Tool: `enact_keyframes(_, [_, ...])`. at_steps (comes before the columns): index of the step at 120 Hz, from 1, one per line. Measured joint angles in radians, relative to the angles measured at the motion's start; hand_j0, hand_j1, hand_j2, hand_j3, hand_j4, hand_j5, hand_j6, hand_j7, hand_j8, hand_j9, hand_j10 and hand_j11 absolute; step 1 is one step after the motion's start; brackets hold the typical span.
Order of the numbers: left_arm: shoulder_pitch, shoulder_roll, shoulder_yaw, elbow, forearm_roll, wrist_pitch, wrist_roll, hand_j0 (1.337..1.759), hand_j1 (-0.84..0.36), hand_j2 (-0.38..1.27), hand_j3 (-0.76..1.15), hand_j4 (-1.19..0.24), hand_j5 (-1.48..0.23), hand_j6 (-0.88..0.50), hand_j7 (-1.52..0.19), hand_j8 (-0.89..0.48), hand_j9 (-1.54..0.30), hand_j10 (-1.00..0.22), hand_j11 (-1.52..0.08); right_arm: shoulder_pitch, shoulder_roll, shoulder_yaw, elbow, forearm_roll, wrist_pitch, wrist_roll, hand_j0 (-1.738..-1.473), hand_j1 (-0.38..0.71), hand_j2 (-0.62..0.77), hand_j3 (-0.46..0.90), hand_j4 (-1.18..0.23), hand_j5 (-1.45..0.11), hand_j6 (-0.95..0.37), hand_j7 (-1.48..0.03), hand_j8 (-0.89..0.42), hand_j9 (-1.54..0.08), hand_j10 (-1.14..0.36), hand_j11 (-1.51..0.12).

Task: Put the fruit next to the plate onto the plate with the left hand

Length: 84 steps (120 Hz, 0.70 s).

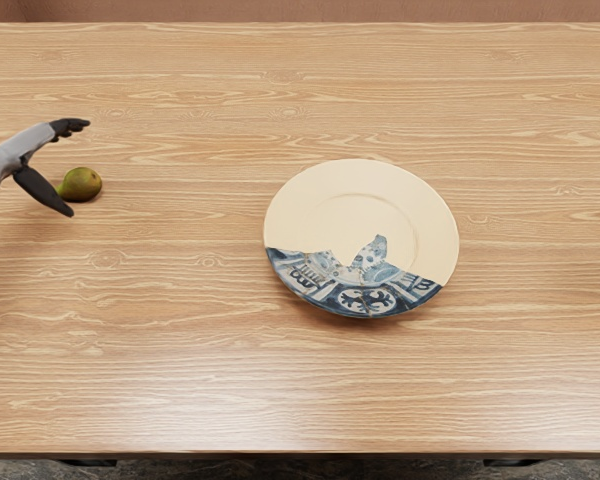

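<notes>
Green shading to yellow, the fruit (pixel 80 184) lies on the bare wood at the far left, well apart from the plate (pixel 352 200) that sits to the right of centre. It looks like a small pear, lying on its side. Nothing rests on the plate, so by my reading none of the task is done yet: the grasp, the lift, the carry across and the placing are all left.

The left hand (pixel 20 158) comes in from the left edge and sits just beside the fruit, on its left. It is open and holds nothing. Two dark-tipped fingers (pixel 68 126) show, spread wide: one points up and to the right, above the fruit, and the other slants down and to the right, its tip just by the fruit's lower left side. I cannot tell whether that lower tip touches the fruit or only passes close in front of it. The fruit lies at the mouth of this spread, not yet enclosed. I judge this to be the approach, with the hand set to close around the fruit.

The plate is cream with a blue pattern along its near edge. The table (pixel 280 90) is light wood. The right arm does not show.
</notes>
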Motion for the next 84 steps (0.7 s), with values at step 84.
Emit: enact_keyframes(84, [0.009,-0.07,0.02,0.099,-0.004,-0.011,0.001,1.658,0.14,0.04,0.0,-0.18,-0.23,-0.18,-0.23,-0.18,-0.23,-0.18,-0.23,0.0,0.0,0.0,0.0,-0.001,0.0,0.001,-1.658,-0.32,-0.01,0.0,-0.03,-0.03,-0.03,-0.03,-0.03,-0.03,-0.03,-0.03])
